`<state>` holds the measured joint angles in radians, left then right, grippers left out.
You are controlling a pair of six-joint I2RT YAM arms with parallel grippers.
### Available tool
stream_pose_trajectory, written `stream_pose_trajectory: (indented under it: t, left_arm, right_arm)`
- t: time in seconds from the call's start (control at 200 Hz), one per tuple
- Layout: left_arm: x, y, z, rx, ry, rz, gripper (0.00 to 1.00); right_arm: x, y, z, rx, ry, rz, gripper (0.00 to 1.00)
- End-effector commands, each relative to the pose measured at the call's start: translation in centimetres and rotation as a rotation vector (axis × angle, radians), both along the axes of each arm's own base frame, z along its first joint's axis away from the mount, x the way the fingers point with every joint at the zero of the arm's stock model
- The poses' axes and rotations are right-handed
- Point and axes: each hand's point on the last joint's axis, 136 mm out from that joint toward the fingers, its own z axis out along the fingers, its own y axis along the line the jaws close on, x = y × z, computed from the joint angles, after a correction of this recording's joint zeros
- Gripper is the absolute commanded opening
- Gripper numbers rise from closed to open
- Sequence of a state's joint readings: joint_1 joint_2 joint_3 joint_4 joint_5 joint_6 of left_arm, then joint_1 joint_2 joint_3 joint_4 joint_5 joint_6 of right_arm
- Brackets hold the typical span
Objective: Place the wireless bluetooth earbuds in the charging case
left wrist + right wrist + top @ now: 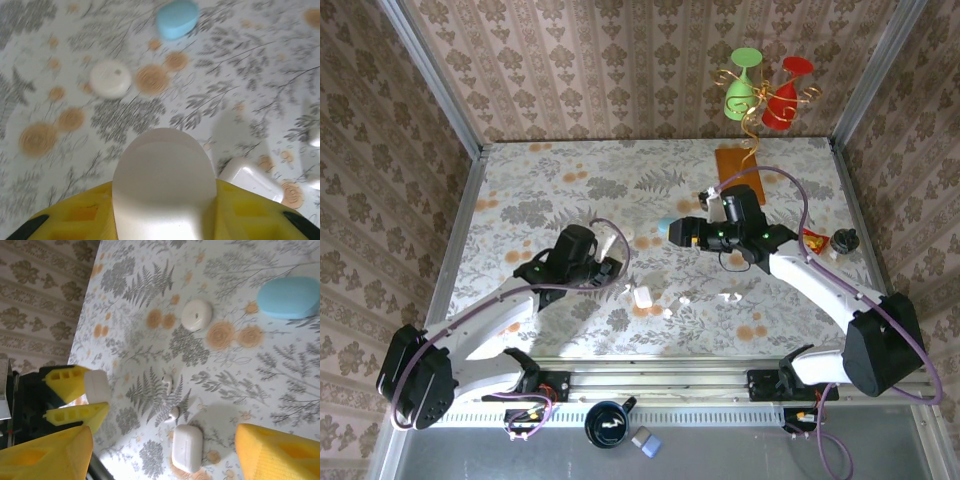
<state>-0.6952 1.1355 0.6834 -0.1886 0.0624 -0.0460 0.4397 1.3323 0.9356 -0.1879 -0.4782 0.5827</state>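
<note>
We hold the white case (162,170) level in our left pincer (165,210); the wide right pincer (162,435) hovers high above the table.

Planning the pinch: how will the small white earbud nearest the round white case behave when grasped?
Probably slippery: the earbud looks smooth and hard. Its rounded head and tiny size suggest it may roll or skitter away if nudged off-centre.

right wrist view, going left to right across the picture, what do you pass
left gripper, jaws shut on a white oval case → earbud → round white case → blue case
</note>
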Motion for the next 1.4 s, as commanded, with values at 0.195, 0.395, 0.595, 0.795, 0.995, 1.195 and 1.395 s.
stream_pose_trajectory:
  t: [0.195,0.395,0.595,0.795,0.995,1.195,1.395]
  left_arm:
    - [-2.3,-4.9,2.6,-0.114,-0.193,-0.352,0.23]
    - [-2.9,-6.4,3.6,-0.122,-0.270,-0.436,0.22]
    - [-2.6,-7.2,4.1,-0.127,-0.293,-0.452,0.21]
    - [-2.8,-7.9,4.4,-0.140,-0.306,-0.474,0.21]
    - [-3.0,-8.1,4.4,-0.140,-0.311,-0.485,0.21]
    - [-2.9,-8.0,4.6,-0.160,-0.326,-0.467,0.28]
    - [-2.6,-7.3,6.0,-0.262,-0.403,-0.392,0.71]
  right_arm:
    - [-3.3,3.1,0.7,0.103,0.073,0.153,0.76]
    - [-4.2,5.3,0.8,0.144,0.095,0.206,0.76]
    - [-4.7,6.4,-1.0,0.133,0.148,0.240,0.70]
    - [-4.8,6.9,-2.2,0.125,0.189,0.259,0.60]
    - [-4.7,7.1,-2.8,0.129,0.213,0.256,0.45]
    - [-4.8,6.7,-2.3,0.144,0.206,0.243,0.17]
    - [-4.4,5.7,1.2,0.255,0.151,0.205,0.16]
